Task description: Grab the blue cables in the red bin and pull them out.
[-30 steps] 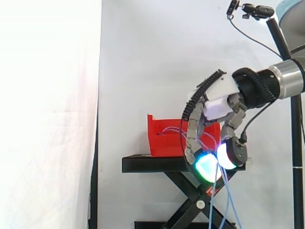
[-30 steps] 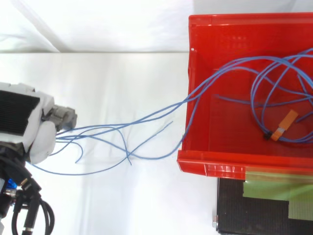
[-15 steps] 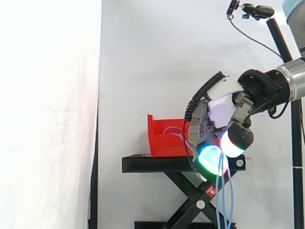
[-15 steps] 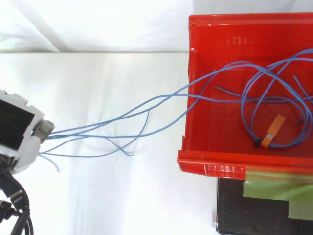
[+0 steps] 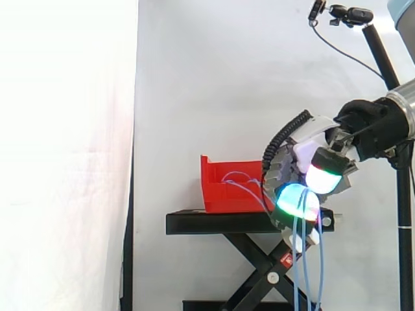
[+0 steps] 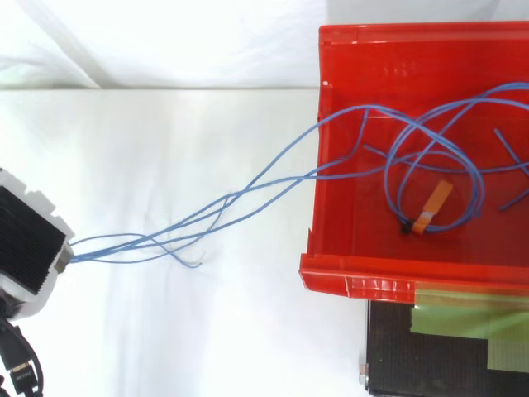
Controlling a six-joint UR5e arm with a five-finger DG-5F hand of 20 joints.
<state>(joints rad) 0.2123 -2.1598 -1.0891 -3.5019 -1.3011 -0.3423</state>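
Several thin blue cables point(image 6: 248, 194) stretch from the red bin point(image 6: 347, 273) out over its left wall to my hand point(image 6: 29, 256) at the left edge of the top view. A loop of them with an orange tag point(image 6: 430, 205) still lies on the bin floor. In the side view my hand point(image 5: 310, 178) is to the right of the bin point(image 5: 227, 194), fingers curled on the cables, glowing pads point(image 5: 295, 199) facing the camera. From the hand, loose cable ends point(image 5: 301, 265) hang straight down.
The bin rests on a black scissor-lift stand point(image 5: 214, 222), whose black top with green tape point(image 6: 446, 343) shows below the bin in the top view. A white curtain lies behind. A camera on a black pole point(image 5: 382, 52) stands at the upper right.
My hand has moved away from the bin, to the right and slightly up in the side view. The cables are drawn tighter, and the loop with the orange tag has slid toward the bin's left wall.
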